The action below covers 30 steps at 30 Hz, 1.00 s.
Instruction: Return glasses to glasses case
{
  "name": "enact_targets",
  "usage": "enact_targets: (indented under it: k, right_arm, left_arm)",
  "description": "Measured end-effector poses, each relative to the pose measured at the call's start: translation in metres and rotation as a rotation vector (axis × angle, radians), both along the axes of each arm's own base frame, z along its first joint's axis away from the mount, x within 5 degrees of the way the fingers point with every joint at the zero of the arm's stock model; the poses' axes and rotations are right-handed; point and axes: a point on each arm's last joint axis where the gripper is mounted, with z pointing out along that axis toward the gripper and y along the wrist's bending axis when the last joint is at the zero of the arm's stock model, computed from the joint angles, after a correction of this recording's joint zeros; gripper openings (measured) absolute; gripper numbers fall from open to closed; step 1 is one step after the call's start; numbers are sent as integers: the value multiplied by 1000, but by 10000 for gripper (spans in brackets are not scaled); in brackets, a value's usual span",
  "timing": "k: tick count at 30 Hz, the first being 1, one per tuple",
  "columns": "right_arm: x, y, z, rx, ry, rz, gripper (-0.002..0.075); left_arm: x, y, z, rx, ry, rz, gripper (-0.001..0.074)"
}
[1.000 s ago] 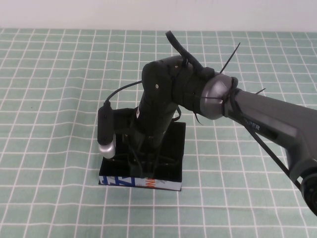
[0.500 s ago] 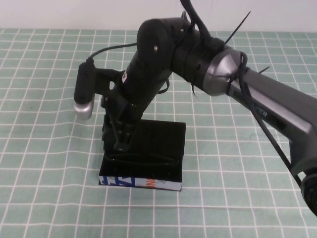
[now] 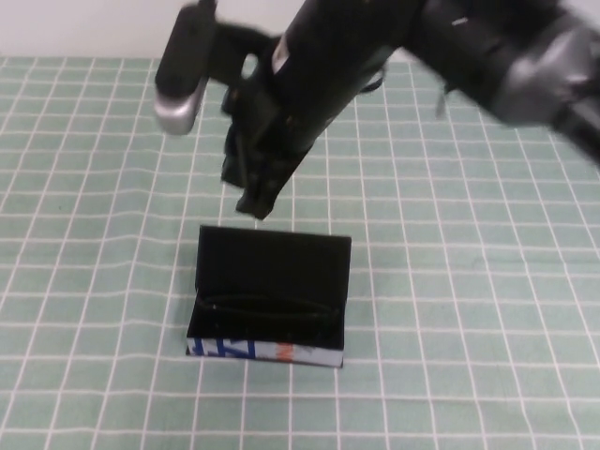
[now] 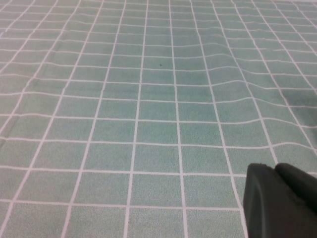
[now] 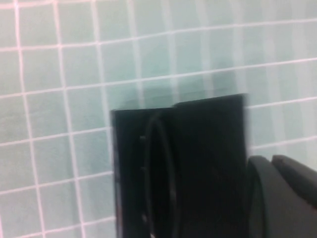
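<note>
**Step in hand: clearing the case, then closing the lid (judged)**

- Right pincer [image 3: 255,199]: closed on nothing, hanging above the far edge of the glasses case [image 3: 234,347], apart from it.
- Glasses [image 3: 272,307]: lying inside the case, visible only as a faint curved outline against the black interior, near the front wall.
- Lid [image 3: 277,258]: open, on the far side of the case.
- Left pincer [image 4: 277,198]: over bare green checked cloth [image 3: 450,309] on the worktop, away from the case. Open or closed: cannot tell.

**Doing it well**

1. Keep the right pincer closed and clear of the lid's top edge while repositioning.
2. Approach the lid from behind, on the hinge side, and press forward and down along its middle to avoid twisting the hinge.
3. Check that no part of the frame stands above the rim before bringing the lid down. If the lid resists, stop rather than force it.
4. Watch for the light case sliding on the cloth. Push gently.

**Hidden or hard to make out**

- Black frame on black lining: exact seating of the glasses not readable, nor whether the temples are folded.
- Lid angle, upright or leaning back: not determinable.
- Upper part of the right arm cut off by the high view's edge.
- Left arm absent from the high view.
</note>
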Motion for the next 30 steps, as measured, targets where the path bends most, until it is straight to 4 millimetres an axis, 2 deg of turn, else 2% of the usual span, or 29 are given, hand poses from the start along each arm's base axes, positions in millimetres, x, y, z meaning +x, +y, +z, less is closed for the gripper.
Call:
enact_targets:
  k: [4,9,14,17,20,25,30]
  right_arm:
    - [-18,-22,41,55,-60,-64,-11]
    - [-44,-57,90,160,-107,-236,-11]
    - [-69,-84,116,246,-91,-346,-11]
    - [-83,-101,118,253,-75,-410,-11]
    - [-97,-123,111,229,-67,-505,-11]
    - [-123,-160,90,255,-74,-659,-11]
    - [-160,-201,61,389,-82,-780,-11]
  left_arm:
    - [0,0,0,0,0,0,-4]
    - [0,0,0,0,0,0,-4]
    - [0,0,0,0,0,0,-4]
    - [0,0,0,0,0,0,-4]
    - [0,0,0,0,0,0,-4]
    - [0,0,0,0,0,0,-4]
    - [0,0,0,0,0,0,-4]
